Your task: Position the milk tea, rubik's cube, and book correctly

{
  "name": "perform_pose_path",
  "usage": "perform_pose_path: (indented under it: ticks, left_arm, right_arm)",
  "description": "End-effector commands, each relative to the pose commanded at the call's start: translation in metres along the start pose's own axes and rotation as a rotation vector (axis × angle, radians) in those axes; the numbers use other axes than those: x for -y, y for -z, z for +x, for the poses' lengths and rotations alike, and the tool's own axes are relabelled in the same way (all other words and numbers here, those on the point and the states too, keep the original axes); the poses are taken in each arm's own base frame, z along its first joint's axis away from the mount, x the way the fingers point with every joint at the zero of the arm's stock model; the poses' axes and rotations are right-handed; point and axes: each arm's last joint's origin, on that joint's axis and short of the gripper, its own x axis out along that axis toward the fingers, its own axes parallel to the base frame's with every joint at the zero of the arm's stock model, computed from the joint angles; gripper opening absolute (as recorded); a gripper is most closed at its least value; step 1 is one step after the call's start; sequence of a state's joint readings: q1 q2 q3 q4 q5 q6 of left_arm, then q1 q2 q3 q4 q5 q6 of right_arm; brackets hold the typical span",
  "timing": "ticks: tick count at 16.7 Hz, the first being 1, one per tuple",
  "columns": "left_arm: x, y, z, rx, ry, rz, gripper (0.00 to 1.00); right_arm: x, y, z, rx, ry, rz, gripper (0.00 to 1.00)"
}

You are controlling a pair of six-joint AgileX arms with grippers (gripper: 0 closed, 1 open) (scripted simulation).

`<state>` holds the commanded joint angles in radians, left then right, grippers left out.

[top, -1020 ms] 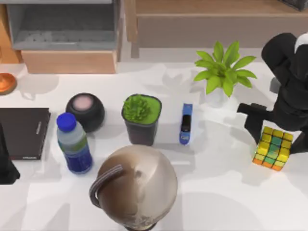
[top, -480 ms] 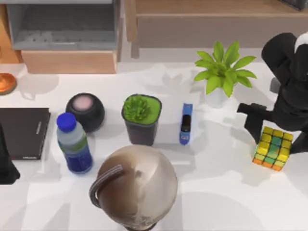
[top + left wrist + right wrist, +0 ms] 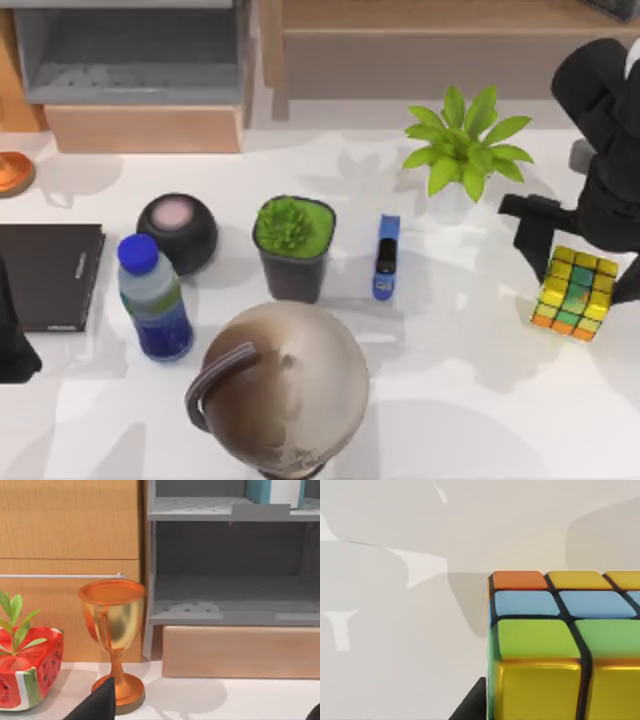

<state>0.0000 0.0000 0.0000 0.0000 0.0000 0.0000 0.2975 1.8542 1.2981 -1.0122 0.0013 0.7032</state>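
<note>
Carrying the rubik's cube (image 3: 574,294) clamped in your right claw (image 3: 580,270), you are needing a level lift clear of the leafy plant (image 3: 464,148).

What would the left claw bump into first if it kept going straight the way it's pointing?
Probably the orange goblet, which stands right ahead of the left claw in its wrist view, in front of the wooden cabinet. How far off it stands is hard to judge.
</note>
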Motion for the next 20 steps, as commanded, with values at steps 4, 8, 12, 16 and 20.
perform_pose_path:
  ticks: [4, 8, 12, 16, 20]
  left_arm:
    - [0.0, 0.0, 0.0, 0.0, 0.0, 0.0, 1.0]
    - [0.0, 0.0, 0.0, 0.0, 0.0, 0.0, 1.0]
    - [0.0, 0.0, 0.0, 0.0, 0.0, 0.0, 1.0]
    - [0.0, 0.0, 0.0, 0.0, 0.0, 0.0, 1.0]
    - [0.0, 0.0, 0.0, 0.0, 0.0, 0.0, 1.0]
  right_arm:
    - [0.003, -0.003, -0.001, 0.015, -0.011, 0.008, 0.0]
    - [0.031, -0.036, -0.036, 0.229, -0.156, 0.06, 0.0]
    - [0.079, -0.076, -0.101, 0.656, -0.339, 0.071, 0.0]
    - [0.127, -0.091, -0.176, 1.158, -0.398, -0.041, 0.0]
    - [0.15, -0.095, -0.215, 1.471, -0.339, -0.221, 0.0]
